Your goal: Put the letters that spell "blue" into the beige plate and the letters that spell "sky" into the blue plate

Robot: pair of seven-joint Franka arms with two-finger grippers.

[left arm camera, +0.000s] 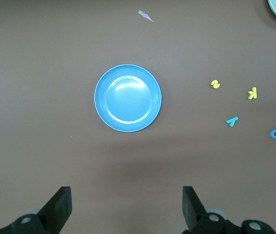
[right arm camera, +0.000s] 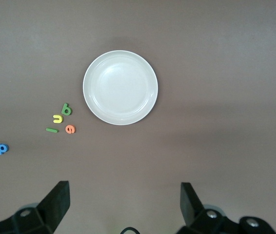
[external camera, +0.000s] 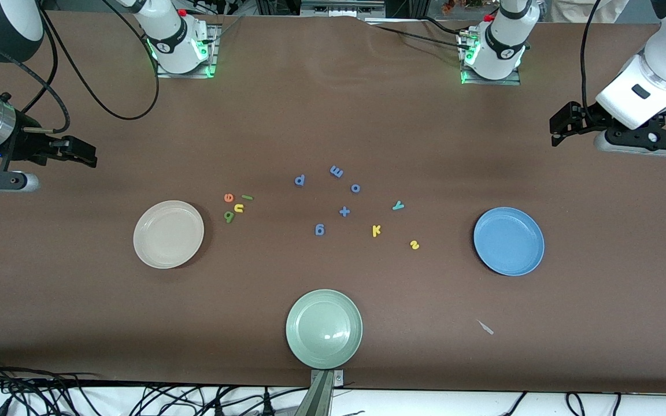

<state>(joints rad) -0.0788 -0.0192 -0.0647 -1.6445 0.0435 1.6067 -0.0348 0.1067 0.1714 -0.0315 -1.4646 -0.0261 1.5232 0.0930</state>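
While both arms wait with jaws apart, left gripper (left arm camera: 126, 207) and right gripper (right arm camera: 123, 204), the flat-lying, seemingly light, soft letters (external camera: 235, 207) are judged best pinched across their edges.

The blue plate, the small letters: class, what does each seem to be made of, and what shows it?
Blue plate: probably hard plastic or melamine, smooth with a soft sheen on its centre. Yellow k and its fellows: likely foam, matte, flat-cut, solid colours with no shine.
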